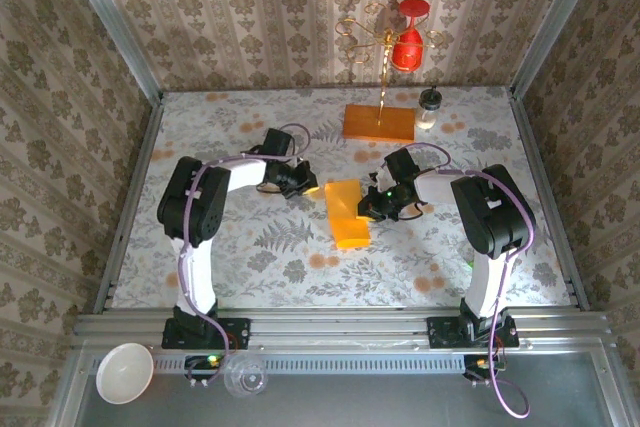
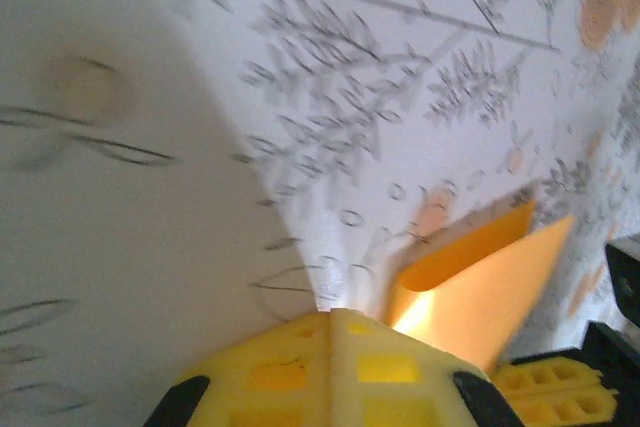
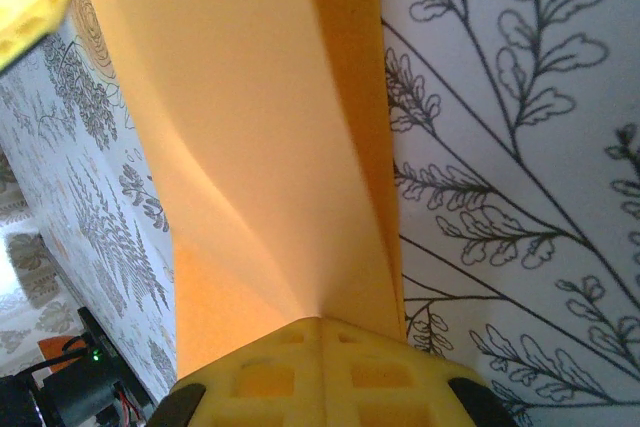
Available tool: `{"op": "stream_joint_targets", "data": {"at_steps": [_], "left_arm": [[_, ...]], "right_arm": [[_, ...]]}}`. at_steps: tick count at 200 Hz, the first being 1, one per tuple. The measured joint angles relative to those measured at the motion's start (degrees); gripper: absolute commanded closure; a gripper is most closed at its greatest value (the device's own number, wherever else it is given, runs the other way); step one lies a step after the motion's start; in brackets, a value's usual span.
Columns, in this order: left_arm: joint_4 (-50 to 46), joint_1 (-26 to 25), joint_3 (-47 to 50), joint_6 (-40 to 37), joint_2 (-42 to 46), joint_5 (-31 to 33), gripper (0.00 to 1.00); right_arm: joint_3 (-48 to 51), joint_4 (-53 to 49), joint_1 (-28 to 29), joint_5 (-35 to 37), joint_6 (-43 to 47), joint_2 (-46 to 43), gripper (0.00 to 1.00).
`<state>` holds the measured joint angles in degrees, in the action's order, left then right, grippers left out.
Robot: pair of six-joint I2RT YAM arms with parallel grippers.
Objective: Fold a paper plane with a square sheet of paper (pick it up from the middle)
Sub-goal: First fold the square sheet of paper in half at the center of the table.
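I have the right claw (image 3: 320, 323) pinched shut on the square sheet of paper (image 3: 240, 127), the left claw (image 2: 330, 315) closed and empty just beside it.

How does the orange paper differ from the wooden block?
The paper sheet is thin, folded and brighter yellow-orange; the wooden block is thick and browner. The paper sheet lies mid-table, pinched by the right gripper; the wooden block sits near the far wall, carrying a gold wire stand. Both are orange rectangles.
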<state>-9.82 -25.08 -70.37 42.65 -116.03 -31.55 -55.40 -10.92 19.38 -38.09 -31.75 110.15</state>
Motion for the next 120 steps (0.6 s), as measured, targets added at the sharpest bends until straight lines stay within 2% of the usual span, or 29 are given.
{"op": "stream_joint_targets", "data": {"at_steps": [23, 48, 71, 120], "left_arm": [[-0.81, -0.81, 0.24, -0.22, 3.30, 1.97, 0.95], [1.81, -5.75, 0.09, 0.79, 6.05, 1.75, 0.95], [3.08, -9.09, -1.31, 1.86, 3.87, 0.90, 0.95], [1.64, -7.17, -5.88, 2.16, -4.68, 0.76, 0.96]], "right_arm": [[0.02, 0.02, 0.00, 0.00, -0.13, 0.00, 0.99], [0.02, 0.02, 0.00, 0.00, -0.13, -0.02, 0.99], [0.02, 0.02, 0.00, 0.00, -0.13, -0.02, 0.99], [0.02, 0.02, 0.00, 0.00, -0.13, -0.02, 0.99]]}}
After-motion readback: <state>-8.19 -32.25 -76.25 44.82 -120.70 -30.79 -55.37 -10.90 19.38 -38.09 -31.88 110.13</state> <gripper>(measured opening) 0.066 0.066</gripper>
